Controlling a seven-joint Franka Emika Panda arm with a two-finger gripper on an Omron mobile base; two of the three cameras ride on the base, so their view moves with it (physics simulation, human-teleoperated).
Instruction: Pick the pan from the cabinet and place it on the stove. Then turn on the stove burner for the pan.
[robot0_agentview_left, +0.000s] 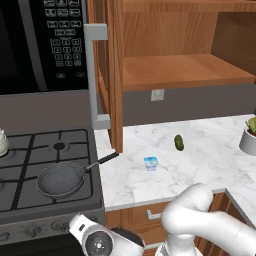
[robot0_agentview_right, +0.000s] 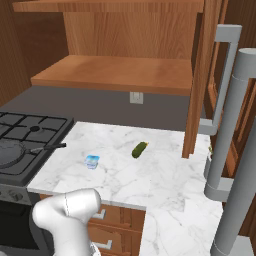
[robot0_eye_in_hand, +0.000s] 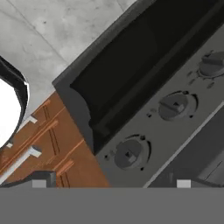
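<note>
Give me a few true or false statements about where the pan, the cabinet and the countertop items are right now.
1. The pan sits on the stove. True.
2. The cabinet shelf holds the pan. False: the shelf is bare.
3. A green pickle lies on the marble counter. True.
4. The pan's handle points toward the microwave. False: it points toward the counter.
5. The hand view shows stove knobs. True.

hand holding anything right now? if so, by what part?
Nothing held. The pan sits on the stove grates, handle free. The hand view looks at the stove knobs, with nothing between the fingertips.
</note>
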